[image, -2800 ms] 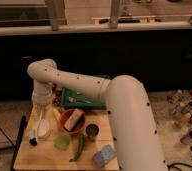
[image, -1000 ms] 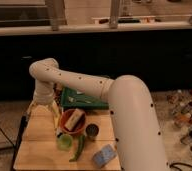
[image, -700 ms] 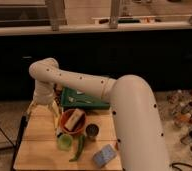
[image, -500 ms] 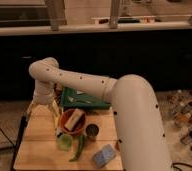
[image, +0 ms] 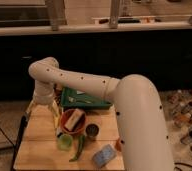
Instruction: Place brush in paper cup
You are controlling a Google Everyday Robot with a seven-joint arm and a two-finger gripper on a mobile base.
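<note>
Gripper above the left part of the wooden table, raised clear of the surface. Fingers splayed wide, nothing seen between them. Just right of it, an orange bowl holding a tan block. Against the bowl's left rim, a pale slim thing, perhaps the brush; cannot tell. On the bowl's near side, a small green cup, a dark can and a green pepper. On its far side, a green tray.
</note>
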